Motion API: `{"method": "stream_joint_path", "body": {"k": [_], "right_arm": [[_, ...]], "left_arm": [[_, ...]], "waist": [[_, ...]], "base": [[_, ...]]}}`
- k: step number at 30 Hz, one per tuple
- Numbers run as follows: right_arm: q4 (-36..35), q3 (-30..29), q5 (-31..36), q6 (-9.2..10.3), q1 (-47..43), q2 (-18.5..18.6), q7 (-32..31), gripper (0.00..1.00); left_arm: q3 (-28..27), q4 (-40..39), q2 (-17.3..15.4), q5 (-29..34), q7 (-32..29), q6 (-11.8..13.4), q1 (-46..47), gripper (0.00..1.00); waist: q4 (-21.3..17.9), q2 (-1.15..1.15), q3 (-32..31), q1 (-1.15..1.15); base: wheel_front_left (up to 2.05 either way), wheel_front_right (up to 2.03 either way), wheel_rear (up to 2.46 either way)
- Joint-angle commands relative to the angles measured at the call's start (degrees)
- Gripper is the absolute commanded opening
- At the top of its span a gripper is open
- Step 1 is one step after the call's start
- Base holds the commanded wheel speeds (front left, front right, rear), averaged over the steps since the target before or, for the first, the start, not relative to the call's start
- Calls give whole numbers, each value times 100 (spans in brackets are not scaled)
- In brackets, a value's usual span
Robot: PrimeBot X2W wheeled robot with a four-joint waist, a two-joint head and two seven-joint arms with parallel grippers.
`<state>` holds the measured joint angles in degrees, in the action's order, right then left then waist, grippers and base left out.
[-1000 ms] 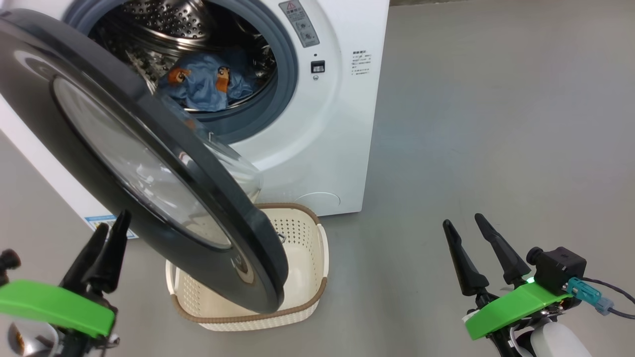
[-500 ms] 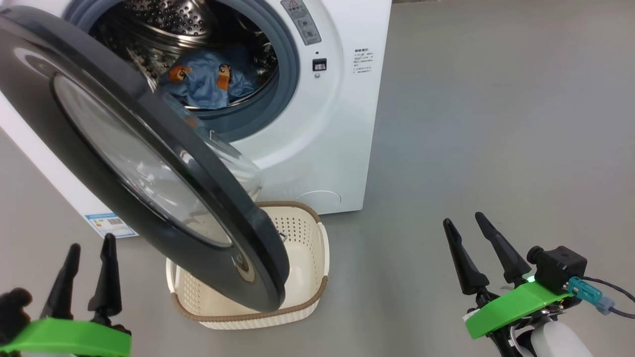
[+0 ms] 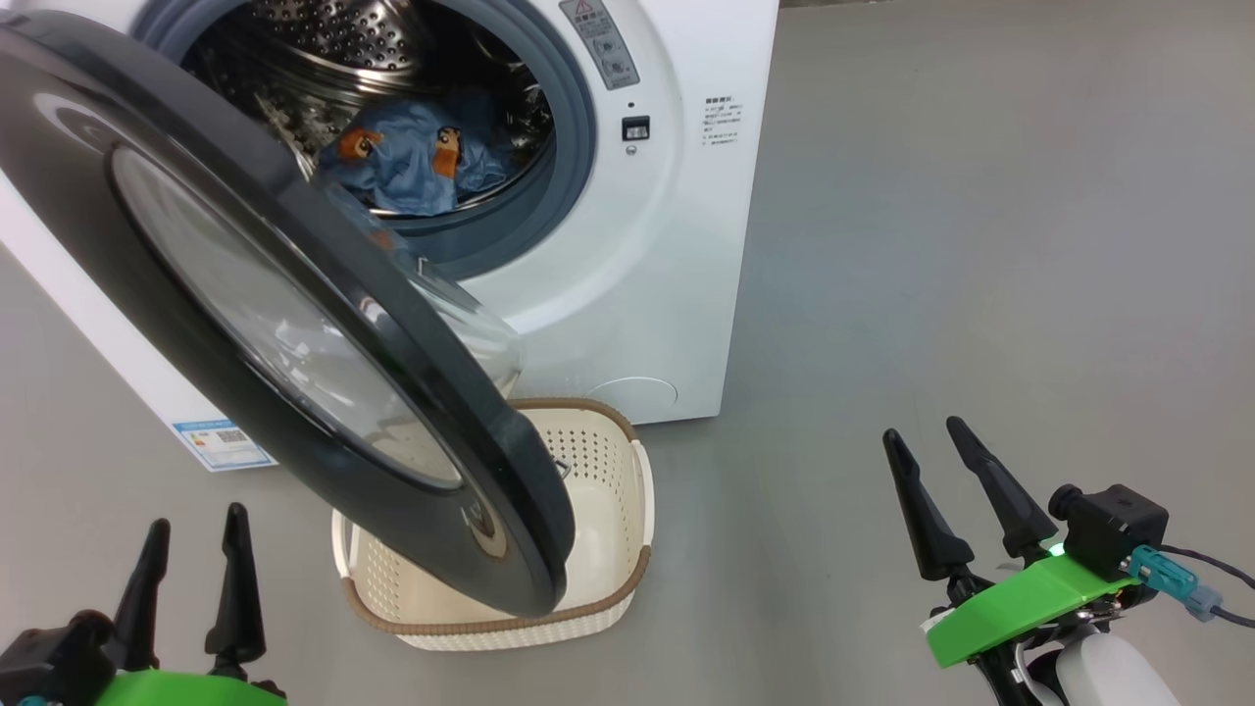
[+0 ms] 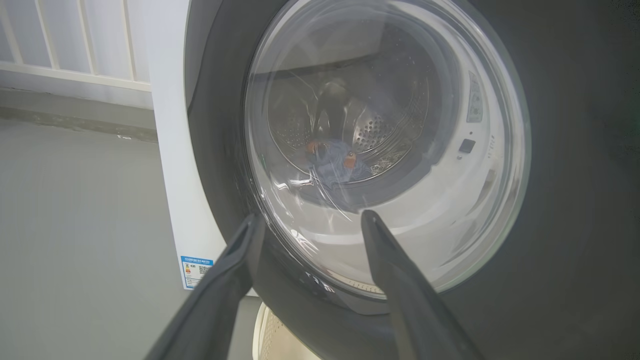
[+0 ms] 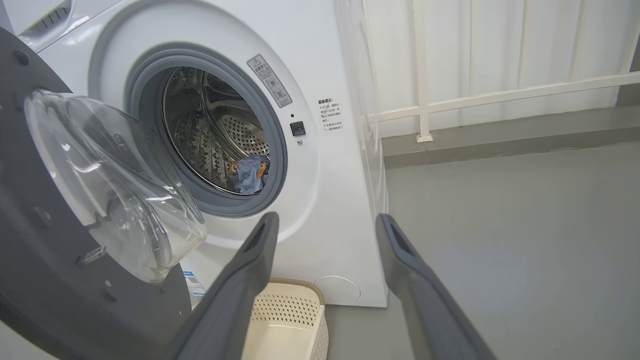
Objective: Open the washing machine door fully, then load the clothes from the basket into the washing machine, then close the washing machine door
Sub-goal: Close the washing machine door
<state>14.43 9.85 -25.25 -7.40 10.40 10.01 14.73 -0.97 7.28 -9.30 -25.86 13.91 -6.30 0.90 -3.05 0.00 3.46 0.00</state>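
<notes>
The washing machine (image 3: pixel 627 284) stands ahead with its black-rimmed door (image 3: pixel 275 314) swung partly open over the cream basket (image 3: pixel 608 510), whose visible inside holds nothing. Blue clothes (image 3: pixel 412 162) with orange figures lie in the steel drum. My left gripper (image 3: pixel 194 529) is open at the lower left, on the outer side of the door and apart from it. In the left wrist view, my left gripper (image 4: pixel 310 220) faces the door (image 4: pixel 575 175) glass, through which the clothes (image 4: pixel 335 162) show. My right gripper (image 3: pixel 922 436) is open over bare floor at the lower right; its wrist view shows the right gripper (image 5: pixel 325 222), machine (image 5: pixel 330 175), clothes (image 5: pixel 250 172) and basket (image 5: pixel 295 310).
Grey floor (image 3: pixel 980 245) stretches to the right of the machine. A white railing (image 5: pixel 500 95) and pale wall stand behind it. A blue label (image 3: pixel 221 443) sits low on the machine's left side.
My left gripper has dropped lower and back from beside the door's lower rim, and turned so both fingers show spread. The right gripper has barely shifted. The door has kept its angle.
</notes>
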Motion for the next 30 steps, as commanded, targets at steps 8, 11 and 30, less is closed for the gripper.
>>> {"method": "stream_joint_path", "body": {"k": [8,11,30], "right_arm": [[-143,62,56,-9,167,83,27,100],[-142,68,57,-9,153,95,27,100],[-125,115,50,-9,108,146,27,100]], "left_arm": [[-211,-16,-9,180,99,11,96,100],[-235,-11,22,214,103,7,89,100],[-301,-32,163,337,108,-39,10,100]], "waist": [[18,0,-53,0],[19,0,-72,0],[36,0,-165,0]], "base": [[0,0,0],[0,0,0],[0,0,0]]}}
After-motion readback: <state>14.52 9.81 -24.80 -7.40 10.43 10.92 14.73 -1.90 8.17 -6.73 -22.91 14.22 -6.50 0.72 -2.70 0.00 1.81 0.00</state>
